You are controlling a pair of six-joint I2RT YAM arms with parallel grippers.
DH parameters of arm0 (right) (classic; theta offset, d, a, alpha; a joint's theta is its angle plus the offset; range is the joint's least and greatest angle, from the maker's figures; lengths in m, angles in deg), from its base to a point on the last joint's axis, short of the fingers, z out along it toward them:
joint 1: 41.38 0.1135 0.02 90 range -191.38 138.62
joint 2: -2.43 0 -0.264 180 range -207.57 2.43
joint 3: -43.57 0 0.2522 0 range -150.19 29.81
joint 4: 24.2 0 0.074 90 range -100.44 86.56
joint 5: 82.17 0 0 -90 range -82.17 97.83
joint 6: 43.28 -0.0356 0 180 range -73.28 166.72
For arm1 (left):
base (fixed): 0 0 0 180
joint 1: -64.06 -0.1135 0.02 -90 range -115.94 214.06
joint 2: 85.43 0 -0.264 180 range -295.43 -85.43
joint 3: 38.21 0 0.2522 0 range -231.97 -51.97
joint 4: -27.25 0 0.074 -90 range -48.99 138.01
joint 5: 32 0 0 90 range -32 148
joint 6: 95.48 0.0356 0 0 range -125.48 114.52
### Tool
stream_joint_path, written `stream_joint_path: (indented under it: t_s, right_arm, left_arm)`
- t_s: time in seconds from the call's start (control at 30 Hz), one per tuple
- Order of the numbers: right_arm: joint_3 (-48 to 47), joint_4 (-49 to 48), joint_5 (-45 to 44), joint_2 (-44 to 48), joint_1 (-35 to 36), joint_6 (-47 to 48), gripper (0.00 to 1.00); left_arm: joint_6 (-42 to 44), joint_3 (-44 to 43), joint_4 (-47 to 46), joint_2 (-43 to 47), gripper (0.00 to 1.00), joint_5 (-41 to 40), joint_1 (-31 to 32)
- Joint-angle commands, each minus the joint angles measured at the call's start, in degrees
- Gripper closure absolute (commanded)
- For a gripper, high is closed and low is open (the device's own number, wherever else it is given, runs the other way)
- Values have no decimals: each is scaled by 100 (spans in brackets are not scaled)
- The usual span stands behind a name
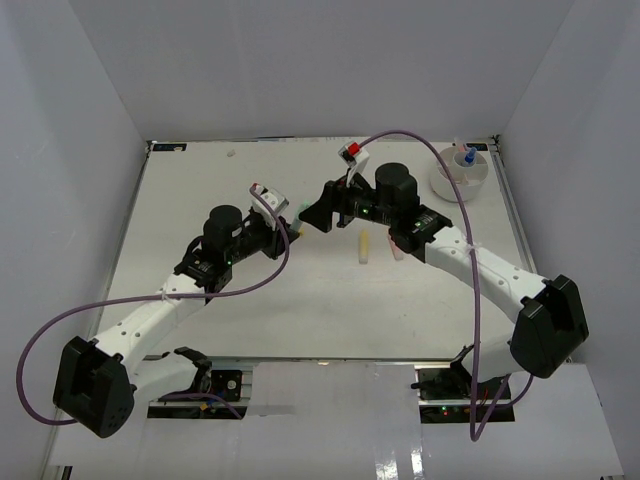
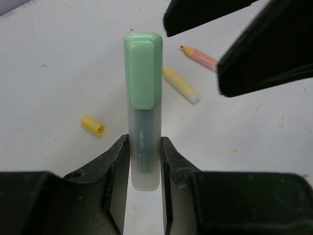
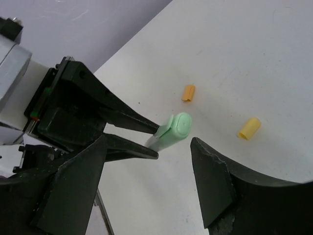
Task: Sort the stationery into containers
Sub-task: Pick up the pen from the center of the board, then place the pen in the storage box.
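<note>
Left gripper pinching green highlighter; right gripper spread wide, fingertips in view.

A white table sat enclosed by plain pale lavender-grey walls on three sides, evenly lit from above

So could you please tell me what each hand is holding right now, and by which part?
The left hand grips the green highlighter by its translucent barrel end, cap pointing away. The right hand stands open just short of the cap and holds nothing.
</note>
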Motion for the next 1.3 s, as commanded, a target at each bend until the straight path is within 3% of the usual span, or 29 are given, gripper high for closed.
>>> stream_joint_path:
  t_s: [0.0,0.33,0.43,0.57,0.63,0.8,0.83,0.9,0.93,0.97,1.0,1.27]
  right_arm:
    - [-391,-225,-60,-263,-17,-387,24]
    - [-559,-357,45,-615,-17,-678,30]
    - [-488,-523,238,-624,-8,-748,43]
    - [-427,-611,326,-624,-8,-757,71]
    - [-374,-664,335,-598,-8,-757,77]
    - [-242,-647,38,-431,-52,-599,88]
    - [-199,-630,-42,-387,-139,-555,89]
    - [-93,-419,-348,-212,-376,-389,90]
    - [-58,-305,-455,-150,-490,-318,90]
    - [-5,-17,-560,-1,-613,-135,90]
    - [13,160,-822,78,-937,-46,90]
    - [127,1208,-2380,817,-3021,825,91]
  left_arm:
    - [391,-166,-428,126,100,406,19]
    - [400,18,-798,302,100,529,19]
    - [365,71,-824,276,100,582,19]
    - [303,159,-868,249,99,635,19]
    - [295,185,-868,232,94,670,19]
    - [198,221,-859,205,68,653,19]
    - [137,221,-851,179,54,583,19]
    - [-21,221,-859,144,39,521,19]
    - [-161,221,-877,118,15,468,19]
    - [-380,221,-903,30,6,390,19]
    - [-487,168,-869,-23,2,345,19]
    - [-1383,-596,230,-823,2,-604,-235]
